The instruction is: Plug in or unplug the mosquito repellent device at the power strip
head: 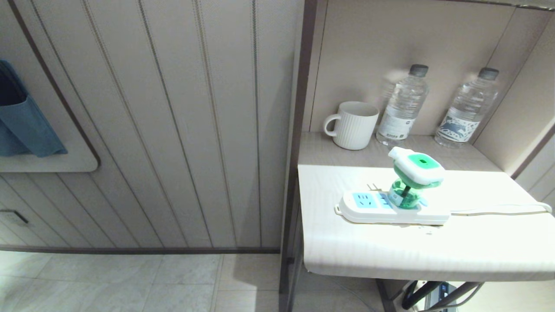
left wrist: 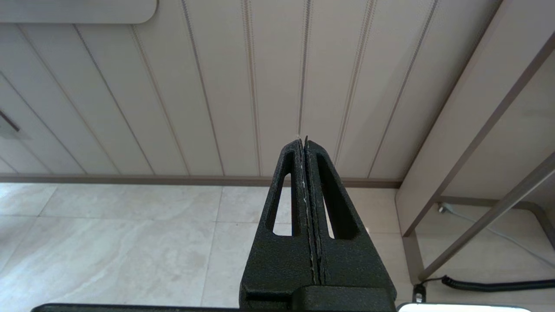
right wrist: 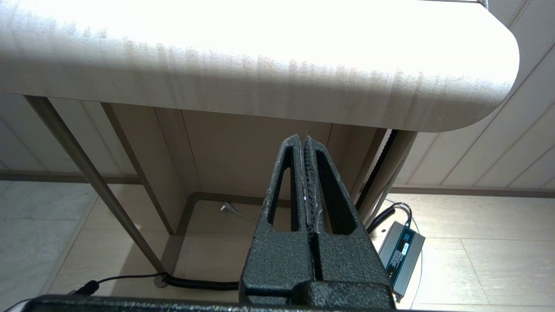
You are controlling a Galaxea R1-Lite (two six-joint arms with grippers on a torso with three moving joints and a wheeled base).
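In the head view the white power strip [head: 392, 209] lies on the pale table [head: 390, 255], its thin cord [head: 498, 210] trailing right. The mosquito repellent device [head: 414, 175], white head with a green oval patch over a green bottle, leans tilted on the strip's right half, with prongs showing at its left side. Neither arm shows in the head view. My left gripper [left wrist: 303, 141] is shut and empty, low beside the table, facing the panelled wall. My right gripper [right wrist: 305, 139] is shut and empty, below the table's front edge [right wrist: 260, 82].
A white ribbed mug [head: 353, 125] and two clear water bottles [head: 403, 106] [head: 468, 108] stand in the alcove behind the strip. Under the table are metal legs [right wrist: 91, 182], a coiled black cable [right wrist: 195, 283] and a grey power adapter [right wrist: 401, 251] on the floor.
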